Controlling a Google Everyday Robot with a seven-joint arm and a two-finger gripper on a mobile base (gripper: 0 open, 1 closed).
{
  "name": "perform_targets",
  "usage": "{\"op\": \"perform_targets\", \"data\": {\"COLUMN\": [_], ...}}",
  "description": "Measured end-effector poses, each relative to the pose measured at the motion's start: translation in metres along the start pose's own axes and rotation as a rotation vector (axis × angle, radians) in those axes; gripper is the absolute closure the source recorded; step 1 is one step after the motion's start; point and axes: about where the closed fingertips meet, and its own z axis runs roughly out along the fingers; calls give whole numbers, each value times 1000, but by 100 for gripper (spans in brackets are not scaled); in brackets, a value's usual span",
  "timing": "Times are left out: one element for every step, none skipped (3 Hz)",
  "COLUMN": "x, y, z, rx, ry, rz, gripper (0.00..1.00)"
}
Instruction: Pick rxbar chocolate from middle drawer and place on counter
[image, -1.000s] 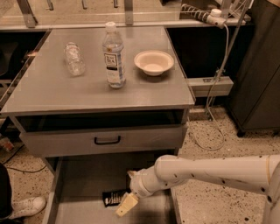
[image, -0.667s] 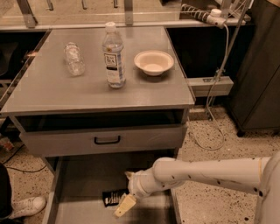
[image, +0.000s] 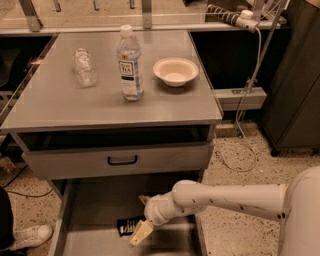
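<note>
I've got the counter filling the top of my view, carrying an upright water bottle, a second bottle lying on its side and a white bowl. Free space for the drop looks best along the front edge. Below it the middle drawer is pulled out, and my arm reaches into it from the right. The gripper sits low over the drawer floor with its jaws spread, one pale finger towards me and the other on the far side. The rxbar chocolate lies flat on the floor with its right end between them. The wrapper is thin, so I'd settle fully down, centre the fingers across its width, close gently, and then lift straight up to clear the drawer front above.
</note>
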Motion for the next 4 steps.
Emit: {"op": "perform_targets", "data": {"x": [9,13,19,28], "y": [1,-3,-6,-6], "z": [12,23,29,35], "rx": [-14,-21,-23,-23], "ry": [9,-3,-22,-37], "rz": [-17,-44,-55,-44], "gripper": [0,0,0,0]}}
